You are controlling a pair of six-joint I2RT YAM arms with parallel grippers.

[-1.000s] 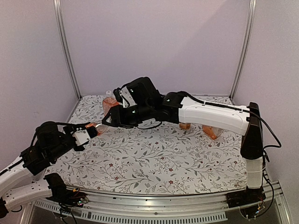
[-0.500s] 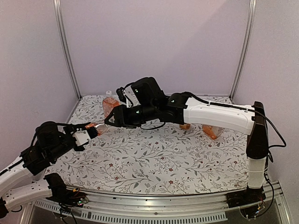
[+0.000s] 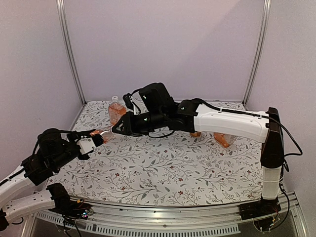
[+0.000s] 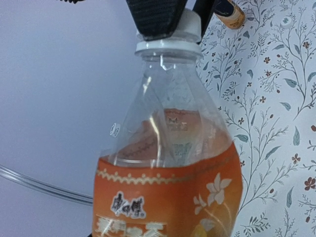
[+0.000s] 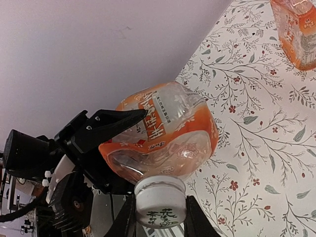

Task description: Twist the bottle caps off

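Note:
A clear bottle of orange drink point(image 5: 163, 133) is held tilted above the left of the floral table, its label point(image 4: 168, 197) in the lower middle of the left wrist view. My left gripper point(image 3: 98, 134) is shut on its body; one of the black fingers point(image 5: 106, 127) lies along the label. The white bottle cap point(image 5: 160, 202) sits pinched between the fingers point(image 5: 193, 217) of my right gripper point(image 5: 160, 217), which is shut on it. From the other side the cap point(image 4: 170, 37) shows under a right finger point(image 4: 155, 17).
Another capped orange bottle point(image 3: 116, 111) stands at the back left, and appears again as the bottle point(image 5: 298, 29) at the top right of the right wrist view. Two more bottles point(image 3: 196, 133) point(image 3: 224, 140) show partly behind the right arm. Metal frame posts point(image 3: 69, 54) flank the table.
My right gripper has closed onto the cap after its wrist shifted slightly. The left arm and its bottle have stayed put.

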